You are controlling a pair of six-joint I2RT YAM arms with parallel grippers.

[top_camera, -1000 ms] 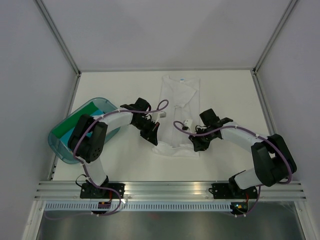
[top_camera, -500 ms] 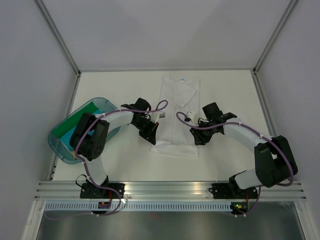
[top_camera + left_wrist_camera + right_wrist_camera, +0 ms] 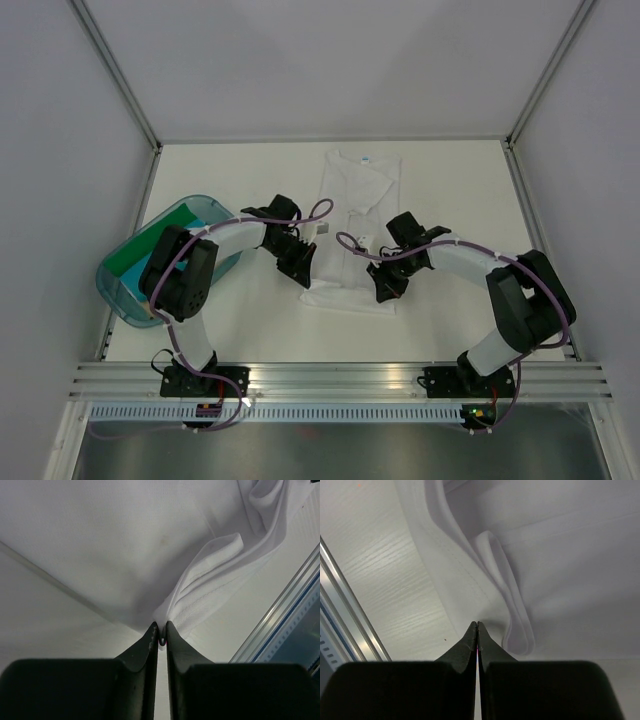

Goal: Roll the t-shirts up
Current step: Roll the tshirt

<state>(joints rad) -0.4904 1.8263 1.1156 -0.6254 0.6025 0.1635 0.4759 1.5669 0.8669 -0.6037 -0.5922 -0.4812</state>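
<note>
At the near hem of the white t-shirt (image 3: 360, 200), both arms are down on the bench (image 3: 230, 180), one at each near corner. The right claw (image 3: 385, 288) has just changed most. A second ago it was slightly parted at the near-right corner. Half a second ago it had moved to the right with its jaws wider. Now it has come back in toward the corner and snapped fully shut. In the right wrist view its tips (image 3: 477, 625) meet right at the hem's stitched edge, but whether any cloth is caught between them cannot be told. The left claw (image 3: 303, 277) has hardly moved at the near-left corner. Its jaws stand very narrow, a sliver apart, and hem cloth gathers in creases to the tips (image 3: 160, 632), so it looks pinched there. This probably means both corners are being taken so that rolling can start from the near edge, though no roll has formed yet. Farther off, the shirt lies flat, folded into a long strip and unchanged, with its blue neck label (image 3: 364, 158) at the far end. The teal tub (image 3: 120, 290) sits well apart on the left.
</note>
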